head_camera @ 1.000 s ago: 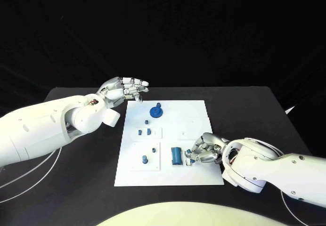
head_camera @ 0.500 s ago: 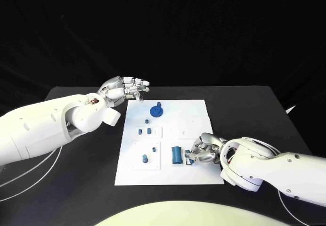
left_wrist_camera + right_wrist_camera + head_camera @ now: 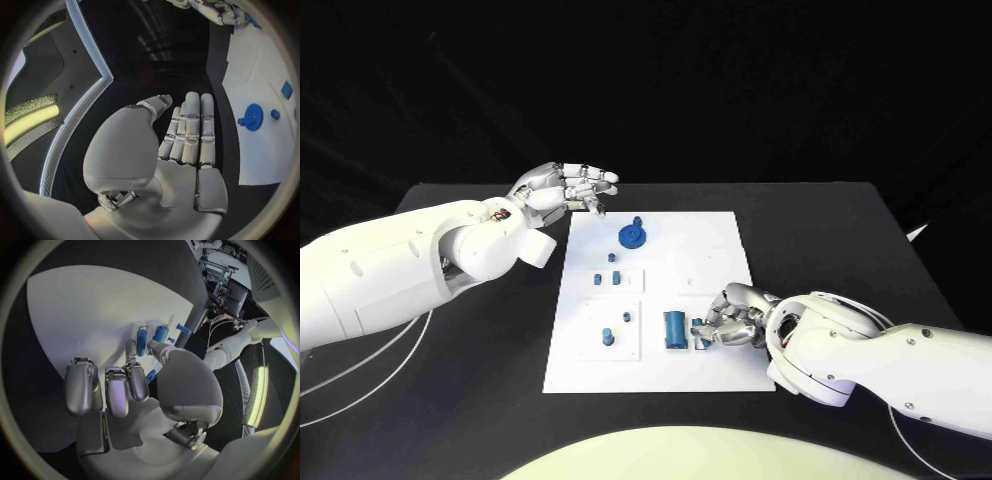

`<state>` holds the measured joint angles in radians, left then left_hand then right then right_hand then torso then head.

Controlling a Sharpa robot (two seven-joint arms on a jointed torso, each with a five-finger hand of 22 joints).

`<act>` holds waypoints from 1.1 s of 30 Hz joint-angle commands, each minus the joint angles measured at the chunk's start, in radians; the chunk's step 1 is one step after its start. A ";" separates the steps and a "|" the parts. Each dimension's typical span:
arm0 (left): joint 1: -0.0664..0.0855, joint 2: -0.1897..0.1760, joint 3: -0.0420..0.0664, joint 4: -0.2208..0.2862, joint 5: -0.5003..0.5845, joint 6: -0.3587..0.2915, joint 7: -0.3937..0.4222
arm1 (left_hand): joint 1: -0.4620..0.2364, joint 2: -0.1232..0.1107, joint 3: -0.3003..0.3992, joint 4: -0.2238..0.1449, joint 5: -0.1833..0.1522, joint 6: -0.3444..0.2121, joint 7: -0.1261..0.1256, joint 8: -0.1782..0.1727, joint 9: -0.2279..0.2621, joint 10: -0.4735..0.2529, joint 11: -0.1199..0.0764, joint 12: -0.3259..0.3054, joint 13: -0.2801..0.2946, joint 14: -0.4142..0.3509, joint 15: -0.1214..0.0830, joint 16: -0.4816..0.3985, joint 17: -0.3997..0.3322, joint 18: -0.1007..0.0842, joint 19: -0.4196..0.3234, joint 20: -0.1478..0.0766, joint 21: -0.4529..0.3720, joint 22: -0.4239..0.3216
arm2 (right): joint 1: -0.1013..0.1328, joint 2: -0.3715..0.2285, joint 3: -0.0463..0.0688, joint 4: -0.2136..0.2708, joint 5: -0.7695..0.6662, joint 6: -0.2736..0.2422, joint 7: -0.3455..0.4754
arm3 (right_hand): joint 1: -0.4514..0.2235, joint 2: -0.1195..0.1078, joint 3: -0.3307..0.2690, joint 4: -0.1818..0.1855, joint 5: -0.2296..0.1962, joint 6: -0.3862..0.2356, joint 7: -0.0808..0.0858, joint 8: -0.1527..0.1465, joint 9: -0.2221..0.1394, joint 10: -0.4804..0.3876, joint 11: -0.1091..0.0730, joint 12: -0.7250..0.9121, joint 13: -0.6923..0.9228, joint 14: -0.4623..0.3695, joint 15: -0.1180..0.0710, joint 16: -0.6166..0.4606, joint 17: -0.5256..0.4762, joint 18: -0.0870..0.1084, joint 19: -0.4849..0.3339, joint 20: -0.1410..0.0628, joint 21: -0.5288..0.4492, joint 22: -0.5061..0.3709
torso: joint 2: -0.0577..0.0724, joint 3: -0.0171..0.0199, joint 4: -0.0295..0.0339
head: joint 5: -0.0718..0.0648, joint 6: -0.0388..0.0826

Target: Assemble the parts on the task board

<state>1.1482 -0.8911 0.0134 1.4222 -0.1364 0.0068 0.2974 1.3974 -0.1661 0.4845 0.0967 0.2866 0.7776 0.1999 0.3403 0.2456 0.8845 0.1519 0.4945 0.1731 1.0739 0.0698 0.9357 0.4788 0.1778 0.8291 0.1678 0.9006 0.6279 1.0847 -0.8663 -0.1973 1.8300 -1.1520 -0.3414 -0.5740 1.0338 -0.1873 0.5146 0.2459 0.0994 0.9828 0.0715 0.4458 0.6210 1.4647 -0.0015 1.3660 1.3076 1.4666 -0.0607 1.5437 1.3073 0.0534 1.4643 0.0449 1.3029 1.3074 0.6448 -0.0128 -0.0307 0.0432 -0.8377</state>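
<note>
The white task board [image 3: 711, 250] lies mid-table, also in the left wrist view [image 3: 262, 150]. On it are a blue round wheel [image 3: 632, 237] [image 3: 253, 116], several small blue pieces [image 3: 607, 335] and a blue cylinder [image 3: 675, 328] [image 3: 142, 340] lying on its side. My right hand [image 3: 733, 320] [image 3: 134, 385] hovers over the board's near right part, just right of the cylinder, and pinches a small blue piece [image 3: 701, 345] [image 3: 151, 374] between thumb and finger. Above the table beside the board's far left corner, my left hand [image 3: 567, 190] [image 3: 181, 145] hovers with its fingers side by side, holding nothing.
Black table [image 3: 459, 400] runs around the board on all sides. My left forearm [image 3: 430, 260] hangs over the table's left side, and my right forearm [image 3: 877, 360] crosses its near right corner.
My right hand has crept slightly left toward the blue cylinder, staying over the board. The left hand has kept still.
</note>
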 commanded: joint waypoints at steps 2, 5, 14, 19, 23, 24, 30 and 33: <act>0.000 0.001 0.001 0.002 0.003 0.017 0.000 | -0.006 0.004 -0.001 0.007 -0.004 -0.009 0.027 0.003 -0.001 -0.005 0.001 0.005 -0.001 -0.006 0.003 -0.003 -0.002 0.005 0.007 0.002 -0.005 -0.001 | -0.002 0.004 0.000 0.004 -0.013 0.016 0.014 | -0.025 -0.002 -0.019 0.008 -0.020 0.003 0.001 0.003 0.000 0.004 0.000 -0.005 0.133 0.091 -0.003 0.000 0.200 -0.006 0.031 0.001 -0.002 0.200 | 0.000 -0.0003 0.0004 | 0.001 -0.002; 0.000 0.001 0.001 0.002 0.003 0.017 -0.002 | -0.006 0.005 -0.001 0.008 -0.004 -0.009 0.027 0.003 -0.001 -0.005 0.001 0.005 -0.001 -0.006 0.004 -0.003 -0.002 0.005 0.007 0.002 -0.005 -0.001 | -0.002 0.004 0.000 0.004 -0.013 0.016 0.019 | -0.040 -0.006 -0.033 0.020 -0.029 0.004 0.000 0.003 0.000 0.004 0.000 -0.006 0.133 0.091 -0.003 0.000 0.200 -0.006 0.030 0.001 -0.003 0.200 | 0.000 -0.0006 0.0005 | 0.002 -0.002; 0.000 0.000 0.001 0.002 0.003 0.019 -0.006 | -0.008 0.006 -0.001 0.010 -0.004 -0.009 0.027 0.003 -0.001 -0.005 0.001 0.006 -0.001 -0.006 0.004 -0.003 -0.002 0.005 0.007 0.002 -0.006 -0.002 | -0.003 -0.003 0.000 0.011 -0.016 0.015 0.024 | -0.067 -0.012 -0.104 0.040 0.120 0.004 -0.004 0.009 0.004 0.005 -0.003 -0.006 0.134 0.091 -0.006 0.000 0.200 -0.006 0.030 -0.003 -0.004 0.200 | 0.000 -0.0001 0.0001 | 0.004 -0.002; 0.000 0.000 0.001 0.002 0.003 0.020 -0.006 | -0.008 0.006 -0.001 0.010 -0.004 -0.009 0.027 0.003 -0.001 -0.005 0.001 0.006 -0.001 -0.006 0.004 -0.003 -0.002 0.005 0.007 0.002 -0.006 -0.002 | -0.003 -0.016 0.000 0.014 -0.023 0.017 0.026 | -0.034 -0.002 -0.115 0.025 0.124 0.003 -0.004 0.010 0.005 0.005 -0.004 -0.006 0.135 0.091 -0.007 0.000 0.200 -0.006 0.031 -0.004 -0.002 0.201 | 0.000 0.0001 -0.0003 | 0.004 -0.002; 0.000 0.000 0.001 0.002 0.003 0.020 -0.006 | -0.008 0.006 -0.001 0.010 -0.004 -0.009 0.027 0.003 -0.001 -0.005 0.001 0.006 -0.001 -0.006 0.004 -0.003 -0.002 0.005 0.007 0.002 -0.006 -0.002 | -0.003 -0.025 0.000 0.014 -0.032 0.027 0.032 | 0.065 0.004 -0.114 -0.026 0.038 0.000 -0.004 0.008 0.004 0.005 -0.004 -0.005 0.136 0.091 -0.007 0.000 0.201 -0.006 0.031 -0.004 -0.002 0.201 | 0.000 0.0004 -0.0006 | 0.004 -0.002; 0.000 0.000 0.001 0.002 0.003 0.020 -0.006 | -0.008 0.006 -0.001 0.010 -0.004 -0.009 0.027 0.003 -0.001 -0.005 0.001 0.006 -0.001 -0.006 0.004 -0.003 -0.002 0.005 0.007 0.002 -0.006 -0.002 | -0.004 -0.026 0.000 0.014 -0.035 0.029 0.033 | 0.082 0.005 -0.112 -0.035 0.008 0.000 -0.004 0.007 0.002 0.005 -0.004 -0.006 0.136 0.091 -0.007 0.000 0.201 -0.006 0.032 -0.003 -0.001 0.201 | 0.000 0.0005 -0.0007 | 0.003 -0.002; 0.000 0.001 0.001 0.002 0.002 0.015 0.001 | -0.008 0.007 -0.001 0.012 -0.004 -0.010 0.028 0.003 -0.002 -0.006 0.001 0.006 -0.001 -0.007 0.004 -0.003 -0.002 0.005 0.007 0.003 -0.007 -0.002 | -0.004 -0.041 0.000 0.016 -0.059 0.004 0.046 | 0.097 -0.001 -0.113 -0.043 -0.002 -0.002 -0.003 0.004 0.000 0.004 -0.004 -0.008 0.135 0.091 -0.007 0.000 0.201 -0.006 0.031 -0.003 -0.005 0.200 | -0.001 0.0005 -0.0004 | 0.001 0.002; 0.000 0.002 0.001 0.002 0.005 0.006 0.011 | -0.008 0.007 -0.001 0.012 -0.004 -0.010 0.028 0.003 -0.002 -0.006 0.001 0.006 -0.001 -0.007 0.004 -0.003 -0.002 0.005 0.007 0.003 -0.007 -0.002 | -0.004 -0.054 0.000 0.024 -0.059 -0.025 0.070 | 0.089 -0.012 -0.126 -0.035 0.017 -0.012 0.004 -0.004 -0.005 0.001 0.002 -0.013 0.132 0.090 -0.003 -0.003 0.195 -0.004 0.027 -0.001 -0.017 0.197 | -0.004 0.0004 -0.0012 | 0.004 0.004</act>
<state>1.1481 -0.8912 0.0134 1.4218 -0.1364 0.0091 0.2883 1.3928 -0.1615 0.4846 0.1024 0.2866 0.7776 0.1999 0.3403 0.2449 0.8846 0.1519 0.4945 0.1732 1.0739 0.0698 0.9357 0.4789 0.1778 0.8291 0.1677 0.8968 0.6265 1.0813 -0.9188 -0.1974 1.8496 -1.1855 -0.3429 -0.5441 1.1274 -0.1888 0.3959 0.2100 0.1106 0.9772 0.0768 0.4448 0.6170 1.4647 -0.0016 1.3559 1.3074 1.4666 -0.0607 1.5437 1.3080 0.0533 1.4643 0.0449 1.2893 1.3080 0.6431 -0.0122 -0.0313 0.0447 -0.8362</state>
